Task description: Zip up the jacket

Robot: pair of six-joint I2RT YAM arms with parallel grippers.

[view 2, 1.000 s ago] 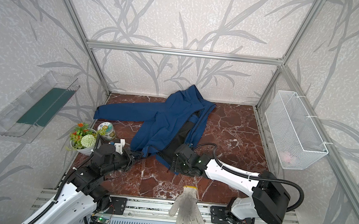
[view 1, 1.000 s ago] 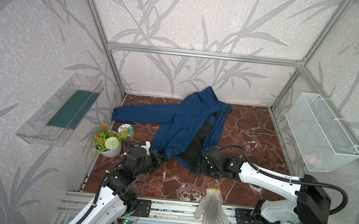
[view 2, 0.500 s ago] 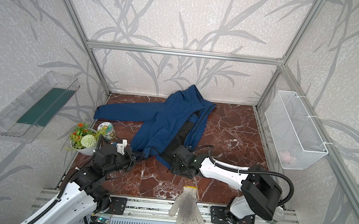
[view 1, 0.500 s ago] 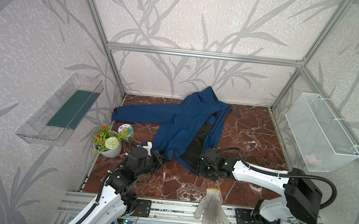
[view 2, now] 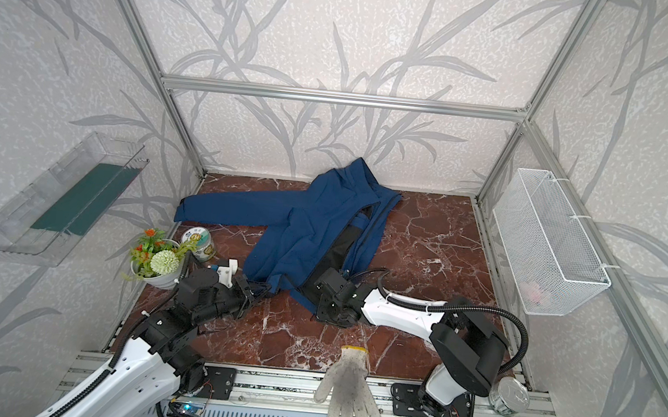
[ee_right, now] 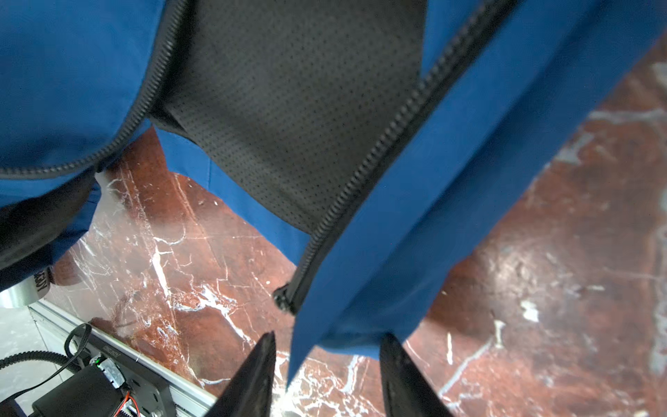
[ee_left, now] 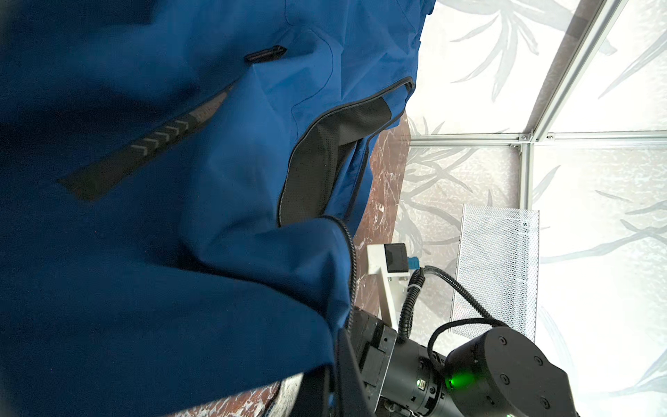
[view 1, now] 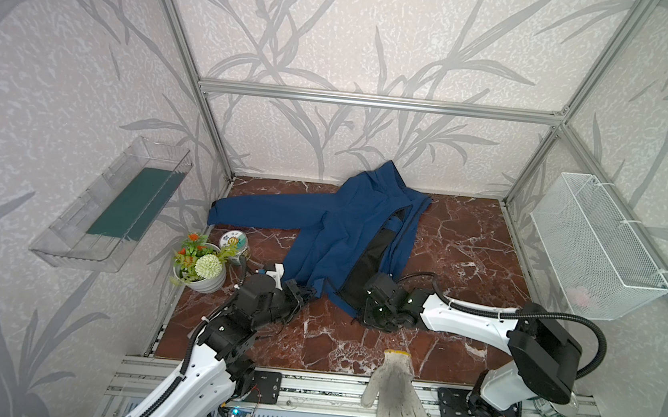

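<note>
Toward the front edge of the tabletop [view 1: 466, 247], the right gripper [ee_right: 328, 337] stood open astride the hem of the jacket [view 1: 346, 236] by the zipper end [ee_right: 283, 301]; the left gripper [view 1: 305, 293] clamped the other hem. Soft and limp, it sprawled to the back edge and likely needed both hems held taut.

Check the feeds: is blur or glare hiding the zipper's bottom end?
Right wrist view: zipper end fairly sharp, sheen on marble nearby. Left wrist view: near jacket fabric dark, soft; walls blown out. Both top views: evenly lit, zipper end too small.
</note>
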